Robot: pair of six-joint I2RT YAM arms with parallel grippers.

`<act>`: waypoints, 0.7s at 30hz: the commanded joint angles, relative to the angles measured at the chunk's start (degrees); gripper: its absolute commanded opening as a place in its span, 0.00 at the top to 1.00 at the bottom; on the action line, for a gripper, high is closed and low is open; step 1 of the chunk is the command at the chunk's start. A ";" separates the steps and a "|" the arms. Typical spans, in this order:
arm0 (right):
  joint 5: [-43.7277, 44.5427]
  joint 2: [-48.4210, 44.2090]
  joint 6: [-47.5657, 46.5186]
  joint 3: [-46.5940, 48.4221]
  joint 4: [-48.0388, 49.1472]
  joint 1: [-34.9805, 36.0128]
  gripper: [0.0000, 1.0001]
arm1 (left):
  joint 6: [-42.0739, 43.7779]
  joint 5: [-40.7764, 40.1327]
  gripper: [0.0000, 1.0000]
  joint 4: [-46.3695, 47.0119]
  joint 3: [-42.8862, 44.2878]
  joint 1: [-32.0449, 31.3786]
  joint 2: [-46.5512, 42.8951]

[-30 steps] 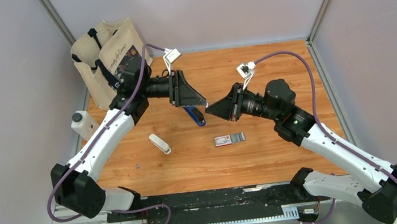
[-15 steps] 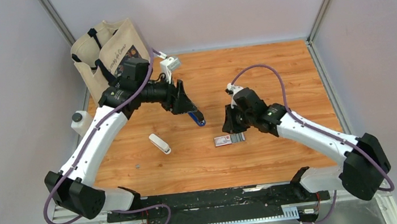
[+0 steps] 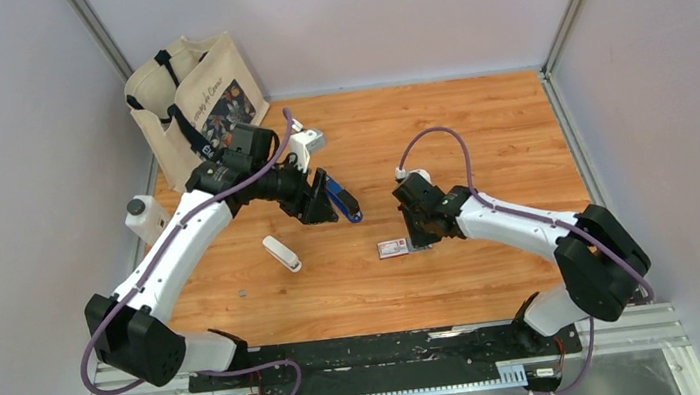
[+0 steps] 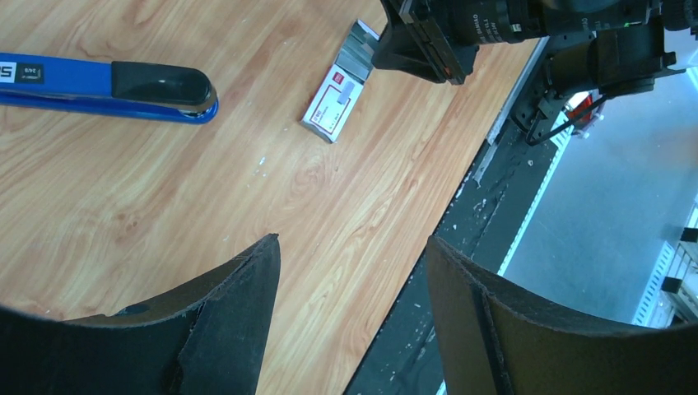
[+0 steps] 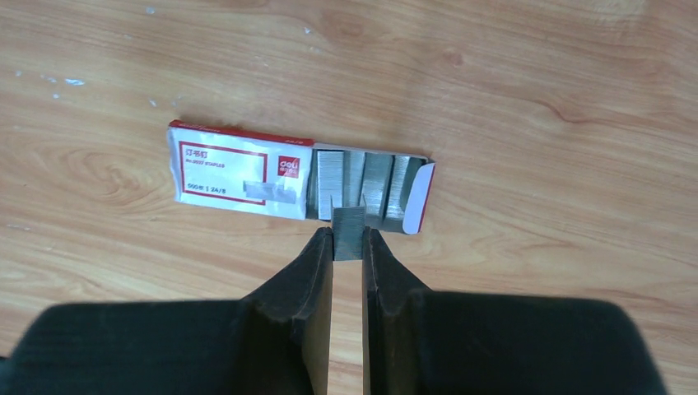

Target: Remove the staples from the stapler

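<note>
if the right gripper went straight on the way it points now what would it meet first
The open staple box: the right gripper, shut on a staple strip, points at the box's exposed tray, so the strip would likely touch the staples there first, though depth is unclear.

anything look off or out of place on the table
Nothing is spilled or damaged. The staple box lies open at one end with its staple rows bare, and the right gripper is shut on a short staple strip at that end. The stapler lies apart from it, near the open left gripper.
</note>
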 commanded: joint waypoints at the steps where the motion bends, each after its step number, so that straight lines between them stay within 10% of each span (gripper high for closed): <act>1: 4.18 1.52 -0.60 1.55 0.63 0.54 0.88 | 1.52 0.52 0.27 1.14 -0.43 0.09 -1.51; 21: 2.34 5.04 -1.74 2.87 0.45 0.89 0.87 | 1.43 0.00 0.27 1.85 -1.22 -1.49 -2.39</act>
